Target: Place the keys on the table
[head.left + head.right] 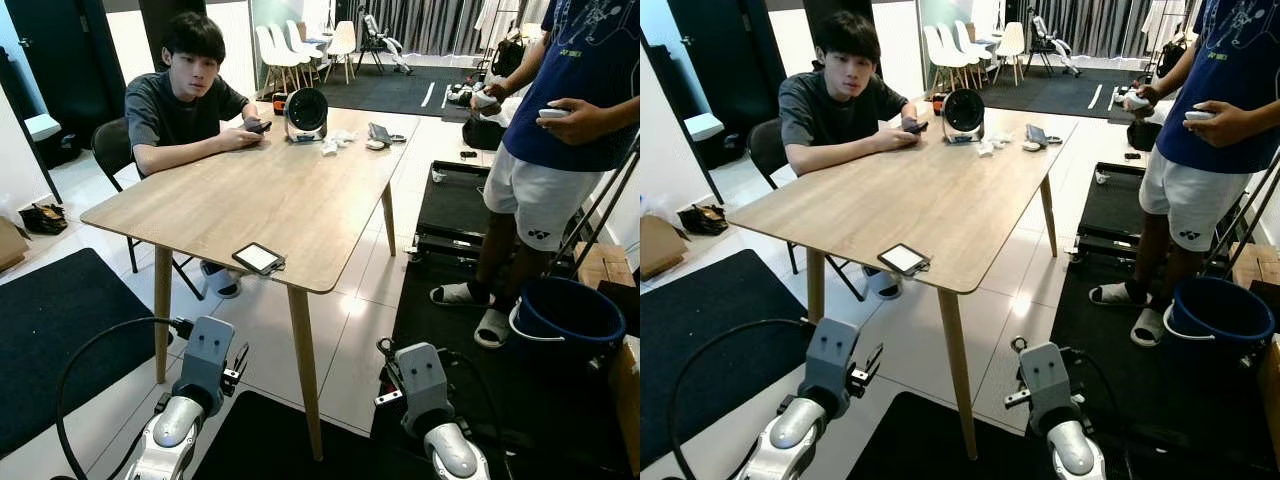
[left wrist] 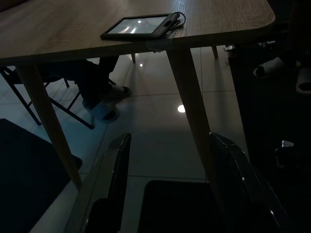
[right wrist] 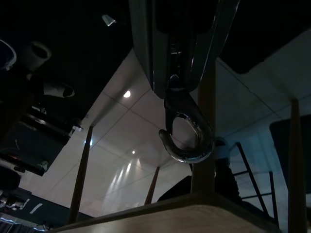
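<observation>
Dangling from the right gripper (image 3: 182, 73), whose jaws were pressed together on it, the keys' metal carabiner (image 3: 187, 131) hung below the worktop (image 1: 270, 190), short of its near corner by the tablet (image 1: 258, 257). Judged mid-carry; next calls for lifting over that edge. The left gripper (image 2: 170, 179) hung with jaws spread, empty.

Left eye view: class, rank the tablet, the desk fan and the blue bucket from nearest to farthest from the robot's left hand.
1. Tablet, at the table's near edge, just above the left hand.
2. Blue bucket, on the floor far right.
3. Desk fan, at the table's far end.
</observation>
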Controlling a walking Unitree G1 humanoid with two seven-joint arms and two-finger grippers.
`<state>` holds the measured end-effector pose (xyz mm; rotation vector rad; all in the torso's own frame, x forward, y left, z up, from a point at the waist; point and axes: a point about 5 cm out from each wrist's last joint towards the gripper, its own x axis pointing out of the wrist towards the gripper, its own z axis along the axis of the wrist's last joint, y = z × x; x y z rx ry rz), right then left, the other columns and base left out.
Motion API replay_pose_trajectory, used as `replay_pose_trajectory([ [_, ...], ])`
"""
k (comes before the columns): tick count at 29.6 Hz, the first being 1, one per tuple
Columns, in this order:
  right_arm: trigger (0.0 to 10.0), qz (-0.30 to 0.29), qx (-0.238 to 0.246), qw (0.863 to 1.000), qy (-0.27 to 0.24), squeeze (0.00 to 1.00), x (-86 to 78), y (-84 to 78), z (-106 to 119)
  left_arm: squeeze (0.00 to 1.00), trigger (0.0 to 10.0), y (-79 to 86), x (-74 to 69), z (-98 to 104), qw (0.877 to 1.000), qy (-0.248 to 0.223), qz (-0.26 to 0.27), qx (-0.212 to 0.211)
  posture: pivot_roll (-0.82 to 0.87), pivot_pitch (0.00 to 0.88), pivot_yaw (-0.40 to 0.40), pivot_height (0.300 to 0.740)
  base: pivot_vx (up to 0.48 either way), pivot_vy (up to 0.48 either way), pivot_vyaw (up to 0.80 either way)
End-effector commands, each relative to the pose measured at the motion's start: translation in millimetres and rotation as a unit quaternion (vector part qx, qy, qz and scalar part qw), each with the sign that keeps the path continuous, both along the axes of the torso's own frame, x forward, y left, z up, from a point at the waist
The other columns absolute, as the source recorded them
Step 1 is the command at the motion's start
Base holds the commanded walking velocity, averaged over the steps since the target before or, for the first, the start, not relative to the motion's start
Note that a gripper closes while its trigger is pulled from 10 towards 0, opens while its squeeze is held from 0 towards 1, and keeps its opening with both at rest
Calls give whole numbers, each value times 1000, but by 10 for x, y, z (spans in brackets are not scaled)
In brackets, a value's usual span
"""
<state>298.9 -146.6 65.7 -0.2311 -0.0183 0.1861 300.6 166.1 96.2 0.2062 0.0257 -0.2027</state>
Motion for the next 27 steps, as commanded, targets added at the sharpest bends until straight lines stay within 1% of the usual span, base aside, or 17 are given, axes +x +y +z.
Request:
replay_pose_trajectory([
  [1, 10000, 2, 7, 1000, -15, 0, -10, 17, 37, 0, 10000, -1, -26, -5, 1000, -3, -5, 5, 20, 82, 12, 740, 0, 0, 0],
  [5, 10000, -3, 4, 1000, -13, 0, -8, -3, 29, 0, 10000, -9, -32, 8, 1000, -6, -11, 5, 22, 83, 13, 740, 480, 0, 0],
  [18, 10000, -3, 2, 1000, -7, 0, -11, -12, 10, 0, 10000, 5, -34, 11, 1000, -4, -8, 7, 26, 86, 14, 740, 460, 0, 0],
  [21, 10000, -3, 1, 1000, -7, 0, -14, -14, 7, 0, 10000, 10, -34, 9, 1000, -3, -6, 7, 25, 86, 14, 740, 319, 0, 0],
  [27, 10000, -3, 0, 1000, -6, 0, -13, -18, 3, 0, 10000, 22, -38, 0, 1000, 4, 0, 5, 25, 87, 14, 740, 0, 0, 0],
])
